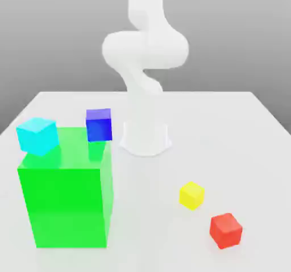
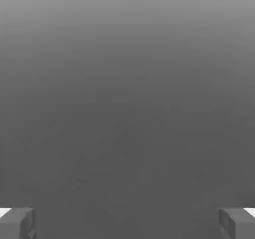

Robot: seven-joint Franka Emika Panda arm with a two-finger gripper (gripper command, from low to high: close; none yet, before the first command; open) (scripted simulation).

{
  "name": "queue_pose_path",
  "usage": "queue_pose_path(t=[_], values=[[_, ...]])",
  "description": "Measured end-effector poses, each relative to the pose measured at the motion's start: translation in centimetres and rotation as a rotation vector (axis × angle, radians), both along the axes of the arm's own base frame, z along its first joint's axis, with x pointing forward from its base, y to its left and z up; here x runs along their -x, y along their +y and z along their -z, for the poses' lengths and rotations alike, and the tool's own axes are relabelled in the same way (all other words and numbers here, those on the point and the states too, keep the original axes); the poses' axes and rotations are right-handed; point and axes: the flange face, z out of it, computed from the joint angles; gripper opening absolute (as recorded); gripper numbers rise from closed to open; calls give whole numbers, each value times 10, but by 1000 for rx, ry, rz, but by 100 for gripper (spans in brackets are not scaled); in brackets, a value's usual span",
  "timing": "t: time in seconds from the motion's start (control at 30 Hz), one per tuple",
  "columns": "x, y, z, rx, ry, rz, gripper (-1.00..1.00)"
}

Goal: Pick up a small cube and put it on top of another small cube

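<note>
Desk [image 1: 227,123] carries everything, arm base at the far middle. Big green block [image 1: 65,188] sits near-left in the exterior view, cyan cube [image 1: 37,135] on its far-left top corner, blue cube [image 1: 99,125] on its far-right top corner. Yellow cube [image 1: 192,195] is near-right; red cube [image 1: 226,230] is nearer and further right, close by but apart. Gripper [image 2: 127,223] fingers wide apart, nothing between them. My read: pick not started. Next: get above red cube, descend, close, then stack on yellow.

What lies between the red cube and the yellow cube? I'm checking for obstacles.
Nothing: in the exterior view, only bare table separates the red cube from the yellow cube.
</note>
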Motion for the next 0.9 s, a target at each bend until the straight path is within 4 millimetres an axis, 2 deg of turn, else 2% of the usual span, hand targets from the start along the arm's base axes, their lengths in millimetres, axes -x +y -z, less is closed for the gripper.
queue_pose_path(t=[0.1, 0.2, 0.3, 0.4, 0.53, 0.67, 0.8, 0.9], values=[[-36, 22, 56, 20, 92, -28, 0], [-62, 44, 113, 38, 180, -58, 0], [-78, 65, 172, 55, 267, -91, 0], [-86, 87, 233, 71, 354, -127, 0], [-83, 114, 313, 89, 469, -178, 0], [-62, 145, 391, 107, 584, -244, 0], [-34, 161, 463, 113, 695, -286, 0], [-28, 164, 501, 112, 716, -294, 0]])
